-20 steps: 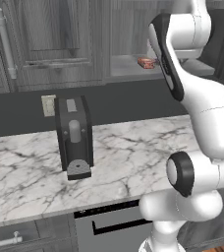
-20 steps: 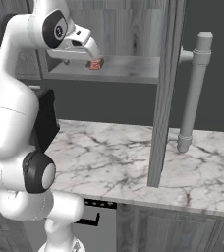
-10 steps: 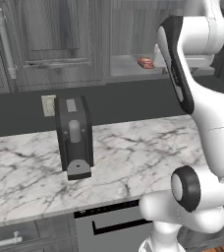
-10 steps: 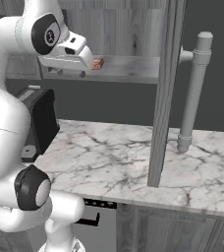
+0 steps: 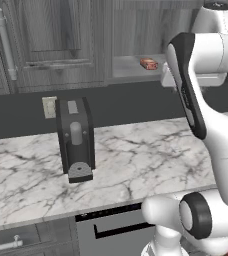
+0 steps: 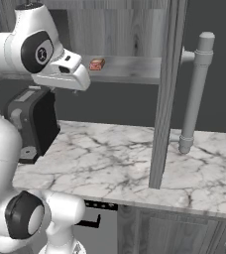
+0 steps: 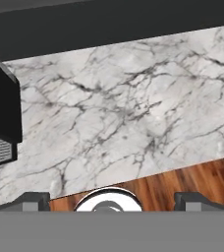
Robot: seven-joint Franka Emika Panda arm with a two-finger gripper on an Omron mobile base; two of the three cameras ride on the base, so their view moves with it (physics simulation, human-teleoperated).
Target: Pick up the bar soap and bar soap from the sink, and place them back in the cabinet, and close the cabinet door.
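Small reddish-orange bar soap [image 5: 148,63] lying on flat grey inner shelf [image 6: 130,69] of open grey wood-grain cabinet, door [image 6: 165,94] swung out with silver bar handle [image 6: 194,94], tool [image 7: 109,199] fingertips spread wide, empty, above white marble desk [image 7: 133,108], black coffee machine [image 5: 76,140] unlabelled.
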